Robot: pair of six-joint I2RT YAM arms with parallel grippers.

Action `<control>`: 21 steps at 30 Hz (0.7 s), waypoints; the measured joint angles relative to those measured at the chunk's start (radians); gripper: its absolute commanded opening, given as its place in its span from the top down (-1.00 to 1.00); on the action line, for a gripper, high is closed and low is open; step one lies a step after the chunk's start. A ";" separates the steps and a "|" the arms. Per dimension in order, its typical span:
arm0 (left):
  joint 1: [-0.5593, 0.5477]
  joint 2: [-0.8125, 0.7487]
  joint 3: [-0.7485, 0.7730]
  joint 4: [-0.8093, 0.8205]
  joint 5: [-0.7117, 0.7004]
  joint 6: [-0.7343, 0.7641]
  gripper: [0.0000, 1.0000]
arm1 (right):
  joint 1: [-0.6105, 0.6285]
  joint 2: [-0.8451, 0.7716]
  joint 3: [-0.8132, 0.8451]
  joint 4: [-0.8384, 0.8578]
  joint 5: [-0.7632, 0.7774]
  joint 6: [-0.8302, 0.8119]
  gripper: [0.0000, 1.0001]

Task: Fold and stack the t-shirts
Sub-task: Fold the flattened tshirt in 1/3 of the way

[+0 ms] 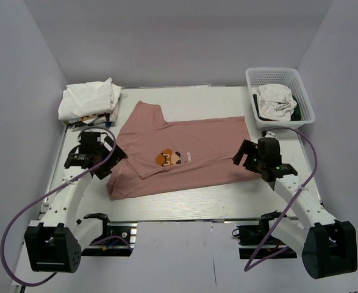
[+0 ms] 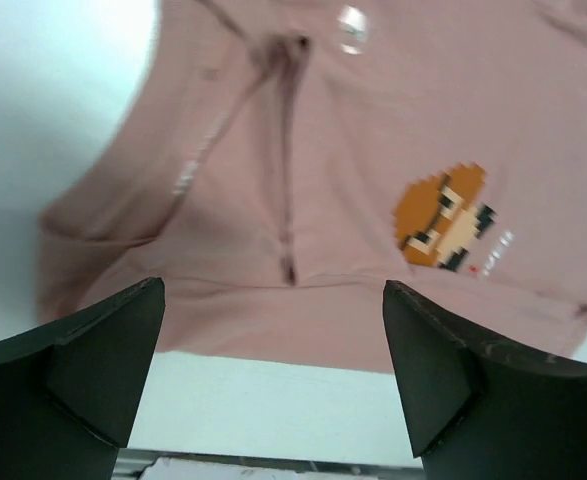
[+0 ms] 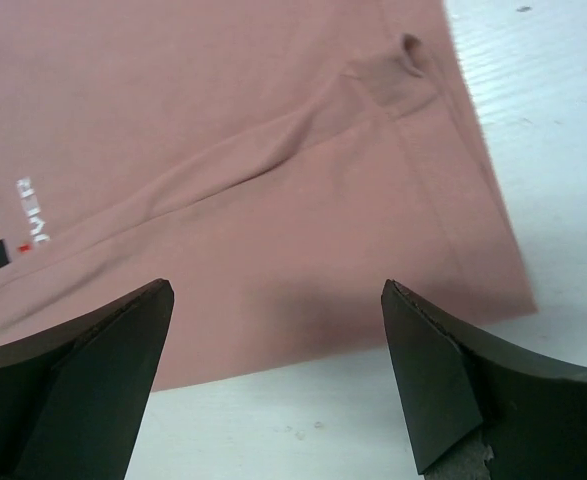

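A dusty-pink t-shirt (image 1: 179, 152) lies spread on the white table, partly folded, its pixel-figure print (image 1: 168, 158) facing up. In the left wrist view the pink shirt (image 2: 303, 170) fills the upper part and its print (image 2: 443, 215) shows at the right. My left gripper (image 1: 111, 156) hangs open just over the shirt's left edge, nothing between its fingers (image 2: 103, 360). My right gripper (image 1: 243, 153) stands open at the shirt's right edge, over the hem (image 3: 273, 330). Folded white t-shirts (image 1: 89, 99) are piled at the back left. Another white t-shirt (image 1: 275, 101) lies crumpled in the basket.
A white mesh basket (image 1: 305, 97) stands at the back right corner. The table's near edge (image 1: 209, 221) runs between the two arm bases. Grey walls close in the table on the left, right and back.
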 measured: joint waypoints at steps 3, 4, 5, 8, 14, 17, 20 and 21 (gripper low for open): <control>-0.026 0.049 -0.001 0.083 0.083 0.023 -0.99 | 0.017 0.002 0.000 0.024 -0.024 -0.001 -0.81; -0.039 0.074 -0.001 0.113 0.107 0.031 -0.99 | 0.023 0.006 0.000 0.032 -0.032 -0.001 -0.81; -0.057 0.105 -0.001 0.142 0.127 0.037 -0.99 | 0.032 0.013 0.000 0.040 -0.037 -0.001 -0.81; -0.119 0.210 -0.001 0.204 0.165 0.048 -0.99 | 0.053 0.053 0.000 0.070 -0.048 -0.001 -0.81; -0.239 0.386 0.010 0.233 0.159 0.060 -0.99 | 0.092 0.170 0.000 0.123 -0.064 0.000 -0.81; -0.282 0.423 0.011 0.240 0.143 0.064 -0.99 | 0.106 0.226 0.000 0.143 -0.078 0.004 -0.81; -0.312 0.462 0.014 0.268 0.133 0.062 -0.99 | 0.114 0.261 -0.001 0.156 -0.080 0.010 -0.81; -0.322 0.473 0.017 0.277 0.127 0.061 -0.99 | 0.116 0.267 -0.001 0.159 -0.081 0.012 -0.81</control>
